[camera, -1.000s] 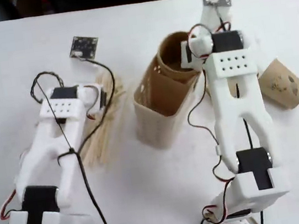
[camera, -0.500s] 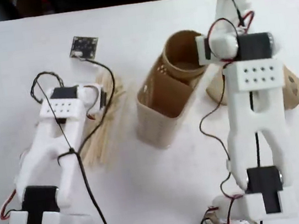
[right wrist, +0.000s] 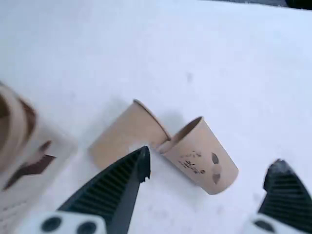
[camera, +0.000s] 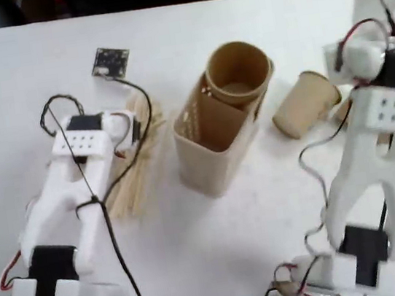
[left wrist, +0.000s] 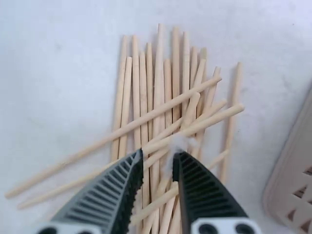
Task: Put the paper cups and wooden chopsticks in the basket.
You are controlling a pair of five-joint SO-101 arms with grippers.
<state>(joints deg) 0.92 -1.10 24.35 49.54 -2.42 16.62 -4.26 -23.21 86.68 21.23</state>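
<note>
A heap of wooden chopsticks (left wrist: 161, 97) lies on the white table, left of the basket (camera: 207, 165). My left gripper (left wrist: 157, 158) hangs just above the heap, open by a narrow gap, with sticks under its tips. One paper cup (camera: 237, 72) stands in the far end of the tan basket. Two more cups lie on their sides to the basket's right: a plain cup (right wrist: 129, 131) and a printed cup (right wrist: 200, 156), touching at the rims. My right gripper (right wrist: 210, 163) is wide open above them, holding nothing. In the high view the plain cup (camera: 305, 103) is exposed beside the right arm.
The small black board (camera: 110, 61) with a cable is the left arm's wrist camera. The basket's corner (left wrist: 292, 185) is close beside the left gripper. Bare white table stretches in front of the basket.
The right arm has swung from above the basket to the right and now hangs over the lying cups. The cup it left stands in the basket. The left arm has not moved.
</note>
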